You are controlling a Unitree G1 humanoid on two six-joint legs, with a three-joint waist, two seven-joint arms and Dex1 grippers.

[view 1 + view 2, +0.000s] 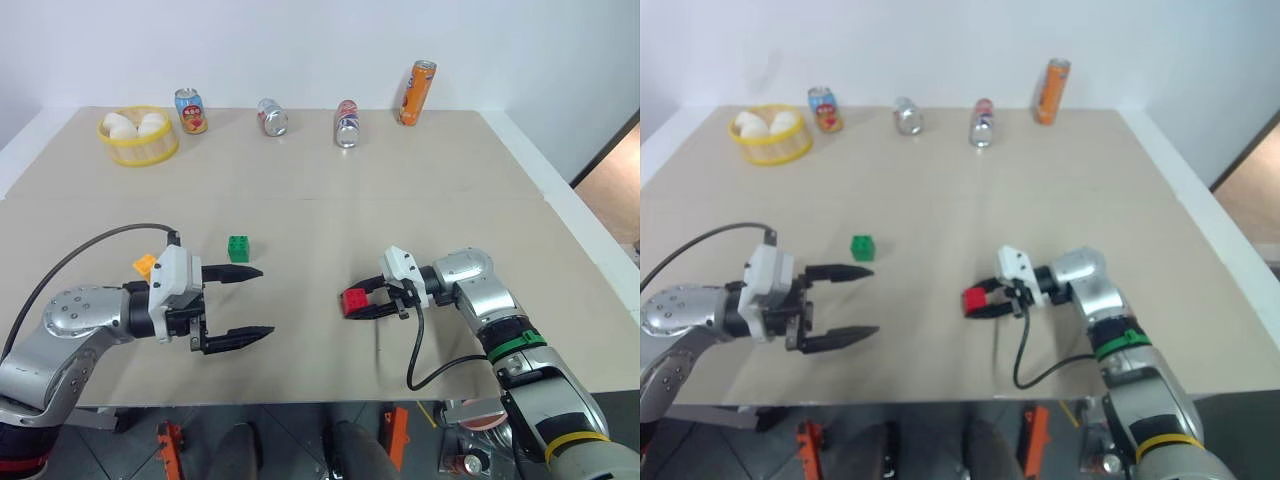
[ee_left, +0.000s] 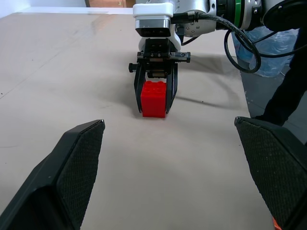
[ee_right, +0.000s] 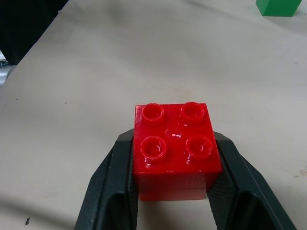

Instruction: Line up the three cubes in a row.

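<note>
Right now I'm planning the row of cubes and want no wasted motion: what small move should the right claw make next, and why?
Probably carry the red cube left toward the green cube. The right claw is shut on it, resting on or just above the table, well apart from the green cube and the yellow-orange cube. The left claw is open, holding nothing.

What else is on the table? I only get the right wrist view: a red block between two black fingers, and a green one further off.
Observer: A yellow-orange cube sits partly hidden behind the left gripper.
Operator: Is that gripper holding anything?
Observer: No, its fingers are spread wide with nothing between them, beside the green cube.
Operator: Anything besides blocks?
Observer: Four drink cans and a yellow basket of white round things along the far edge.
</note>
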